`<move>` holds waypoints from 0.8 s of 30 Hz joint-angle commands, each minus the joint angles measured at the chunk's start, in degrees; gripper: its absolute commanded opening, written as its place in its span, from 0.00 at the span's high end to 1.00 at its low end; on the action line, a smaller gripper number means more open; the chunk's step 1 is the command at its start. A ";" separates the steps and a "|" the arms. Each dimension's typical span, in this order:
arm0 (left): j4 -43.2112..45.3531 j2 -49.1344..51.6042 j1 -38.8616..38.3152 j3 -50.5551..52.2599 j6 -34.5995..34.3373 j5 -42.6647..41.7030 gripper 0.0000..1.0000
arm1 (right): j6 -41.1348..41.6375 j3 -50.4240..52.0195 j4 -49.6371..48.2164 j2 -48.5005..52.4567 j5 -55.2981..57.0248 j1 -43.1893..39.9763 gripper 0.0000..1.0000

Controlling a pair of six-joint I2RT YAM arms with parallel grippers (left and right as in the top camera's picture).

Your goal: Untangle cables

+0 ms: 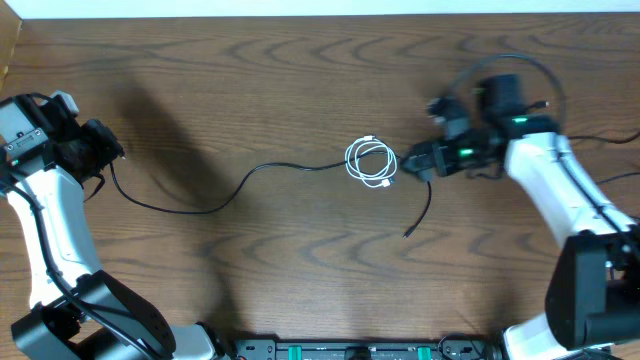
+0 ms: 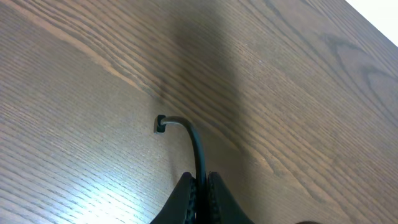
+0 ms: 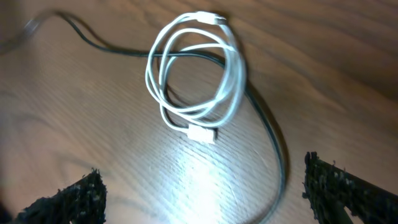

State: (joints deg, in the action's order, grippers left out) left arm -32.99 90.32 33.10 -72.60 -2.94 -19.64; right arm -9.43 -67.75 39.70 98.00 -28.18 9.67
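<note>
From above: brown wood surface (image 1: 300, 80), with a long black cable (image 1: 290, 166) lying across the middle. Left pincer (image 1: 105, 155) far out on the left, pinched shut on one end of it. White cable (image 1: 370, 163) curled in small loops in the middle, crossing the black one. Right pincer (image 1: 415, 160) just beside the loops, on their right. Loose plug (image 1: 407, 234) lying nearer, below the loops. Hard to tell if one black cable or two.

From the left wrist: pincer (image 2: 200, 186) closed tight around the black cable (image 2: 196, 146), with the end plug (image 2: 160, 124) poking out and held above the wood.

From the right wrist: pincer (image 3: 202, 171) wide open, holding nothing, hanging near the white cable (image 3: 238, 78). Black cable (image 3: 277, 143) crossing the loops and curving off to the near right.

Probably light, soft and bendy, so easy to drag but easy to snag too. Best to pinch the white loops on the side away from the black cable, then lift them clear. Thin and smooth, so likely to slip from a loose grip
</note>
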 commanded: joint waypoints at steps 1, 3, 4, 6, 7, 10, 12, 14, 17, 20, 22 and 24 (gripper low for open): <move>0.09 0.35 -0.15 0.17 0.74 -0.72 0.92 | 1.29 -0.02 -2.97 -0.33 12.35 8.52 0.01; 0.09 0.35 -0.15 0.17 0.74 -0.72 0.92 | 1.46 -0.02 -4.50 -0.26 14.34 11.65 0.01; 0.11 0.35 -0.15 0.17 0.74 -0.72 0.93 | 2.47 -0.02 -5.33 -0.13 15.04 13.05 0.01; 0.11 0.35 -0.15 0.17 0.74 -0.72 0.92 | 5.51 -0.02 -6.91 0.61 15.69 15.41 0.01; 0.11 0.35 -0.15 0.17 0.74 -0.72 0.92 | 6.40 -0.02 -7.37 1.09 15.67 16.20 0.01; 0.09 0.35 -0.15 0.17 0.74 -0.72 0.92 | 8.20 -0.02 -8.55 3.48 15.67 18.27 0.01; 0.11 0.35 -0.15 0.17 0.74 -0.72 0.93 | 8.83 -0.02 -8.70 5.16 15.50 19.39 0.02; 0.09 0.35 -0.15 0.17 0.74 -0.72 0.92 | 8.76 -0.02 -8.68 6.49 14.84 20.15 0.03; 0.11 0.35 -0.15 0.17 0.74 -0.72 0.92 | 8.72 -0.02 -8.63 8.26 12.79 21.16 0.06; 0.11 0.35 -0.15 0.17 0.74 -0.72 0.93 | 8.70 -0.02 -8.76 9.03 12.85 22.05 0.09; 0.09 0.35 -0.15 0.17 0.74 -0.72 0.92 | 8.70 -0.02 -9.66 9.03 12.92 22.21 0.10; 0.09 0.35 -0.15 0.17 0.74 -0.72 0.92 | 8.55 -0.02 -10.43 9.05 13.84 22.21 0.11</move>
State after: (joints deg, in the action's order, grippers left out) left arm -32.99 90.32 33.10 -72.60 -2.94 -19.64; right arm -1.48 -67.75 30.06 106.63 -14.61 31.59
